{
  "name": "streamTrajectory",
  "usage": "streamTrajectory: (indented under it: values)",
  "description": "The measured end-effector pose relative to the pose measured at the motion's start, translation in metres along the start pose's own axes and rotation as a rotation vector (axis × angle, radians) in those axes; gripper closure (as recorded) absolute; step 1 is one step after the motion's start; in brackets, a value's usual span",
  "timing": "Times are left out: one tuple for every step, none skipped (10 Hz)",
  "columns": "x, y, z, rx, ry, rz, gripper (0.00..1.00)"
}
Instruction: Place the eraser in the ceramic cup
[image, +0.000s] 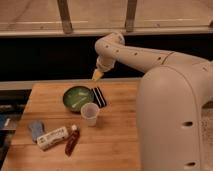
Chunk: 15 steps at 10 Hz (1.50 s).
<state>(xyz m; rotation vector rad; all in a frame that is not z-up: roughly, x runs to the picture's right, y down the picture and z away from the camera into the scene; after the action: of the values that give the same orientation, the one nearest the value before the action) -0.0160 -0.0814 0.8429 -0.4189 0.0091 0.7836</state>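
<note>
Yellow tool (96, 76) beyond black pale-striped eraser (99, 96), white cup (90, 114).

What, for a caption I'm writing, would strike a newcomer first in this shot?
The bulky white robot arm fills the right side, reaching left so its gripper hangs above the far edge of the wooden table. Just below it sit a dark green bowl, the black eraser lying at the bowl's right, and the white ceramic cup standing in front of both.
</note>
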Motion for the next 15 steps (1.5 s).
streamTrajectory:
  values:
    - [0.002, 0.002, 0.013, -0.013, 0.012, -0.002, 0.2]
    - [0.006, 0.003, 0.029, -0.029, 0.029, -0.001, 0.2]
    - [0.009, 0.002, 0.037, -0.039, 0.039, 0.003, 0.2]
    - [0.011, 0.003, 0.047, -0.053, 0.051, 0.005, 0.2]
    - [0.015, 0.003, 0.055, -0.071, 0.057, 0.011, 0.2]
    - [0.019, 0.002, 0.061, -0.085, 0.063, 0.018, 0.2]
    - [0.026, 0.001, 0.073, -0.104, 0.071, 0.027, 0.2]
    - [0.027, 0.002, 0.079, -0.121, 0.074, 0.032, 0.2]
    - [0.029, 0.004, 0.086, -0.136, 0.082, 0.034, 0.2]
    - [0.029, 0.004, 0.092, -0.148, 0.086, 0.039, 0.2]
    - [0.03, 0.004, 0.098, -0.158, 0.095, 0.044, 0.2]
    - [0.032, 0.002, 0.104, -0.169, 0.106, 0.052, 0.2]
    - [0.032, 0.0, 0.111, -0.179, 0.115, 0.06, 0.2]
    - [0.033, -0.002, 0.118, -0.19, 0.123, 0.073, 0.2]
    - [0.035, -0.006, 0.122, -0.196, 0.126, 0.089, 0.2]
